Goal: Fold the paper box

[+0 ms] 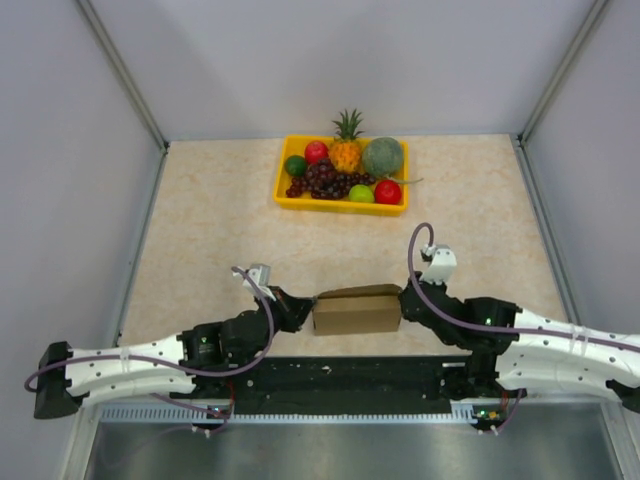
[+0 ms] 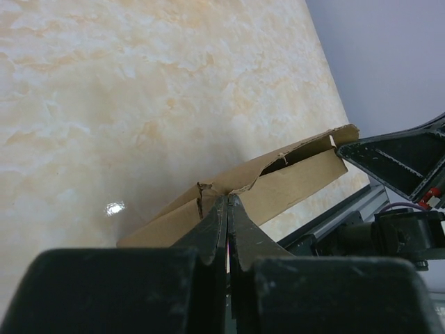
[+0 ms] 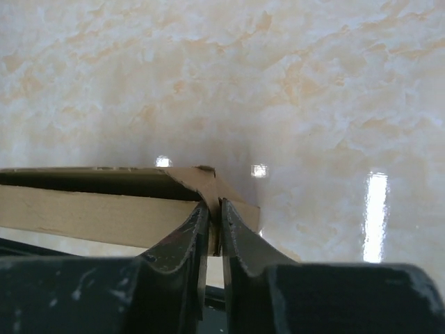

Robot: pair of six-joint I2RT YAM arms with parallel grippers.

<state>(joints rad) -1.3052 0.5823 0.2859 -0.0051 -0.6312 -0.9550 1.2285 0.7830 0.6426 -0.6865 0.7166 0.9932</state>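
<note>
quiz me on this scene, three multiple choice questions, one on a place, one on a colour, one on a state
1. Where is the paper box?
A) inside the tray
B) between the left claw and the right claw
C) beside the tray at the far side

2. What colour is the fruit tray?
A) blue
B) white
C) yellow

3. What is the right claw doing?
A) pinching a flap of the paper box
B) hanging wide open
C) gripping the tray's rim

Answers:
1 B, the top view shows a claw at each end of the box.
2 C, its rim is bright yellow.
3 A, its wrist view shows cardboard between the closed fingers.
</note>
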